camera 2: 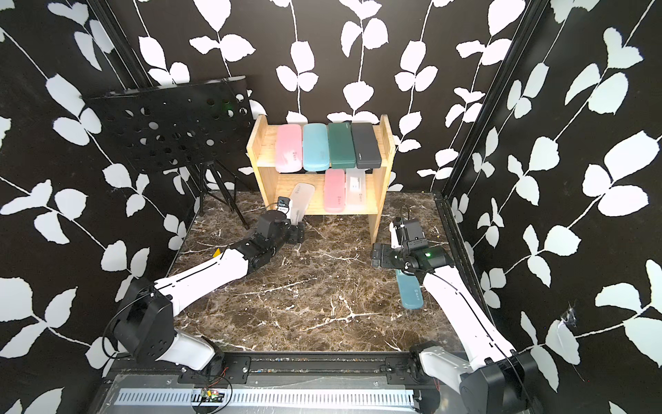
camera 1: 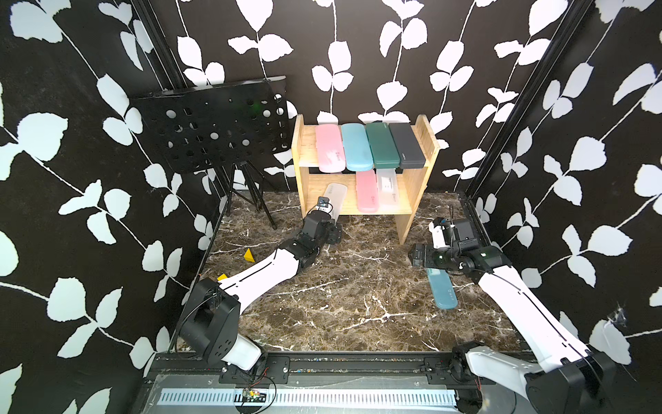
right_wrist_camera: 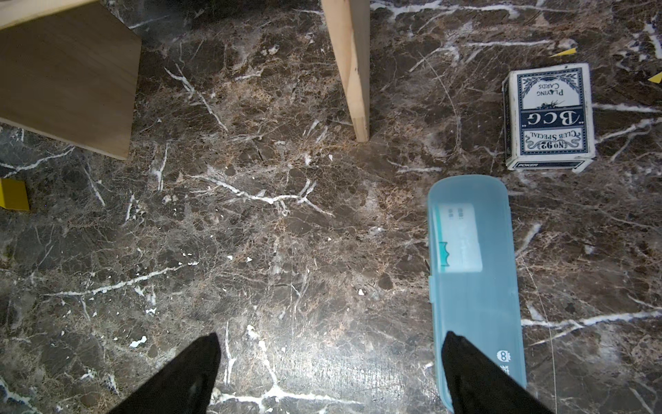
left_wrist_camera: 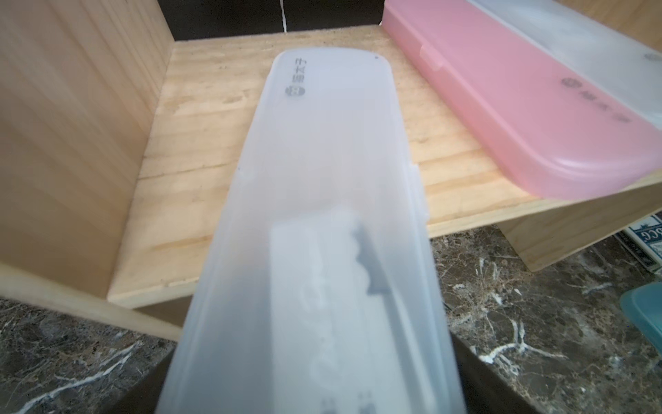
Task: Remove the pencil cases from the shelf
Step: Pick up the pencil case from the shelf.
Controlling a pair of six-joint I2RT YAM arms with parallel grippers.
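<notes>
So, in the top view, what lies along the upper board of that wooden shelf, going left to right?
pink pencil case → light blue pencil case → dark green pencil case → dark grey pencil case

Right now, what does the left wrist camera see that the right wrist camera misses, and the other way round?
Only the left wrist view: a frosted clear case jutting past the front of the lower board of the shelf, with a pink case and a second frosted case further along. Only the right wrist view: the right gripper, open, and a yellow block. Both: the marble table, the shelf, the light blue case lying on the table and the playing-card box, though the left wrist view catches just an edge of those two.
</notes>
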